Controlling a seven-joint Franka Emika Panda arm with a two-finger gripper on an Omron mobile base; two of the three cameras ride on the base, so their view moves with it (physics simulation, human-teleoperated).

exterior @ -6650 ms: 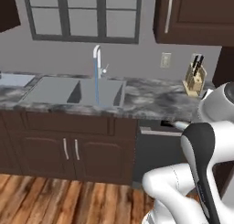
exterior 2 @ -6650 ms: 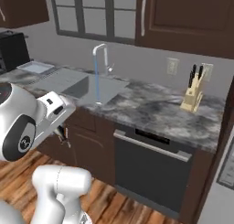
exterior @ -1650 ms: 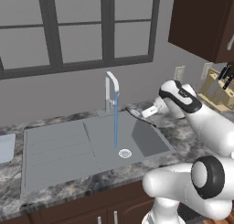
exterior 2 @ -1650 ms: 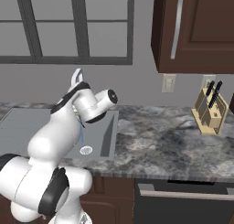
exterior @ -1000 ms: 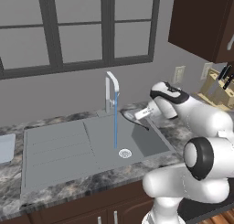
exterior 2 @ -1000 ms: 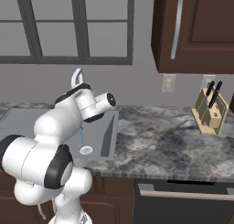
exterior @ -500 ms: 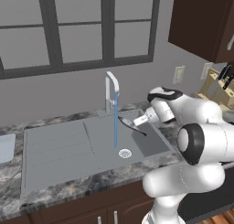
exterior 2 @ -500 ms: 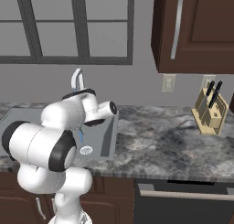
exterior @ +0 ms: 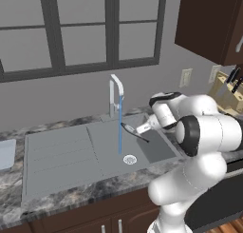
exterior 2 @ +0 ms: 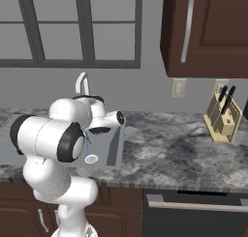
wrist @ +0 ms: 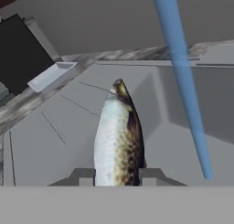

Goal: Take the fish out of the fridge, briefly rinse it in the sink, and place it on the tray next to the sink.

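The small slender dark grey fish (wrist: 118, 141) sits clamped between the two dark fingers of the end effector (wrist: 118, 176), held in the air over the basin of the matte grey rectangular sink (exterior: 61, 156), just beside the thin blue stream of water (exterior: 120, 127) falling from the tall arched white-silver faucet (exterior: 116, 92). The light grey-blue tray (exterior: 6, 154) lies on the dark marbled counter (exterior 2: 169, 154), left of the ribbed drainboard.

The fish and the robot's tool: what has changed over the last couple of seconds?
The tool, shut on the fish, has carried it leftward over the sink, closer to the running water stream. The grip stayed as it was, and the faucet kept running.
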